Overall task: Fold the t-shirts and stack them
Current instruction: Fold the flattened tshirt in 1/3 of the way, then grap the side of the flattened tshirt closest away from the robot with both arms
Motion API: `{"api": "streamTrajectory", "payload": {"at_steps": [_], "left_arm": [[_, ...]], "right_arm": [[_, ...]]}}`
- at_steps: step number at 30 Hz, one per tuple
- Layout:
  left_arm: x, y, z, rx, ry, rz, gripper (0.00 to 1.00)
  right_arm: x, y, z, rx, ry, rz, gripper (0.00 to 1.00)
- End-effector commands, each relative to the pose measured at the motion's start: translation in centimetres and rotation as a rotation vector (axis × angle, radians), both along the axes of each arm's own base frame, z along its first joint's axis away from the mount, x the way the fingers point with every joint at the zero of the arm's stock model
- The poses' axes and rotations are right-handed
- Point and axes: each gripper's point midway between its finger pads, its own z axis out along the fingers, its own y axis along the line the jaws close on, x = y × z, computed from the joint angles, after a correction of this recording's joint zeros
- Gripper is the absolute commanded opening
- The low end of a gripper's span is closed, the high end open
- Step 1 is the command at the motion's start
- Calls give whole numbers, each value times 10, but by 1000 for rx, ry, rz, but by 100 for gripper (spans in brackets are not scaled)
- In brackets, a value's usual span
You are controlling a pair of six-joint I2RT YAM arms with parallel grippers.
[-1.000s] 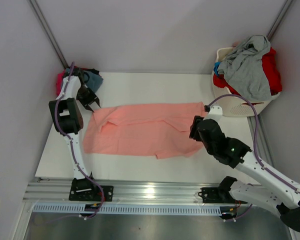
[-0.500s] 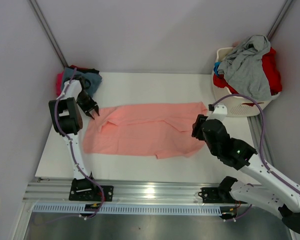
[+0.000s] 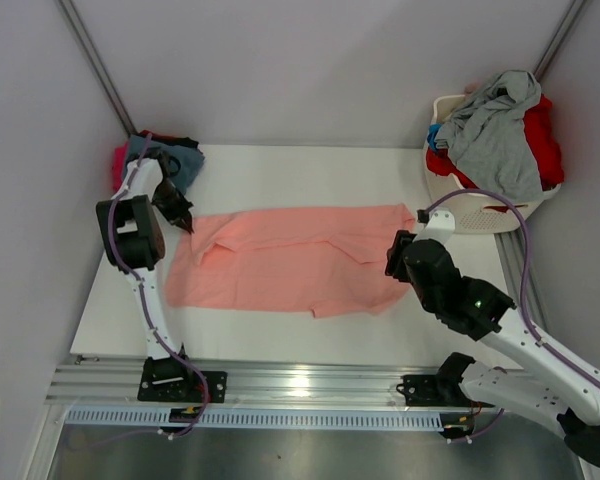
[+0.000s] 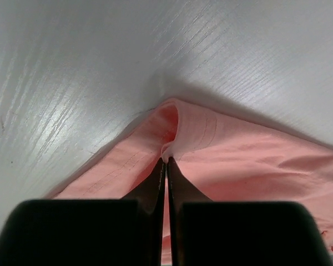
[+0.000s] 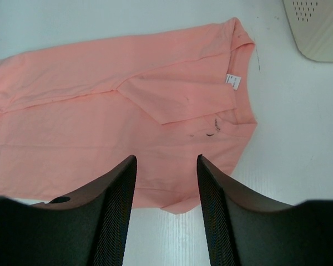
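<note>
One white table [image 3: 310, 175], pale walls [image 3: 310, 70], pink t-shirt [image 3: 280, 260] spread flat

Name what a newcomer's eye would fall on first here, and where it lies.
The salmon-pink t-shirt lies spread flat across the middle of the white table, with the left gripper pinched shut on its far-left edge. Next comes the white laundry basket at the table's far right corner, heaped with grey and red clothes.

Shirt pile [image 3: 183, 158] partly behind left arm [image 3: 130, 228], basket [image 5: 320, 29] whole at corner
</note>
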Motion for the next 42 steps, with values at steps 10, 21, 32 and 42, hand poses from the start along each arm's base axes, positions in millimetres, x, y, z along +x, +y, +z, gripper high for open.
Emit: {"api": "streamTrajectory", "payload": {"at_steps": [10, 21, 32, 42], "left_arm": [[16, 57, 82, 207, -195, 105, 1], [15, 61, 62, 216, -144, 92, 26], [7, 33, 113, 203, -332, 77, 76], [-73, -42, 97, 126, -457, 44, 71]], "right_arm": [[3, 9, 9, 13, -16, 6, 51], [-2, 10, 1, -12, 6, 17, 50], [8, 22, -15, -52, 7, 39, 53], [16, 32, -89, 8, 137, 0, 56]]}}
